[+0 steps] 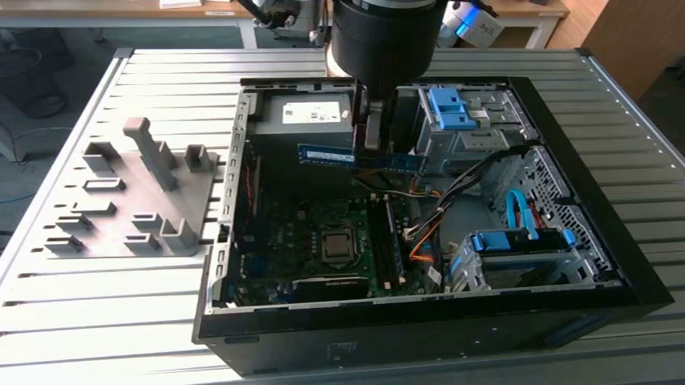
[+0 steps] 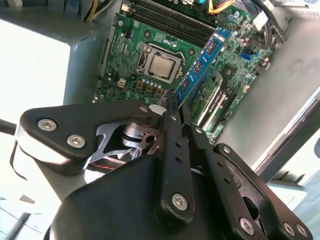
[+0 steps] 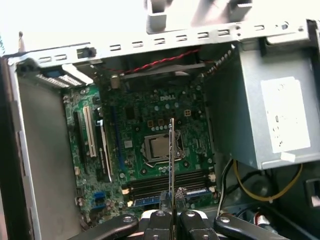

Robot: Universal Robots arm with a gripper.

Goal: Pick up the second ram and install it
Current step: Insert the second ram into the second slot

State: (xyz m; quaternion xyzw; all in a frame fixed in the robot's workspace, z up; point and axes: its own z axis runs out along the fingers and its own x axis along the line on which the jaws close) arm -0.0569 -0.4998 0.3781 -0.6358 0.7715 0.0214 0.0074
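Black metal claw (image 2: 174, 103) pinching thin blue-green second ram (image 2: 202, 62) | above green motherboard (image 2: 131, 45)

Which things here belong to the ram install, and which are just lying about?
In the job: second ram, clamped by the gripper; memory slots; computer case.
Lying about: grey fixture tray; power supply; blue drive caddy.
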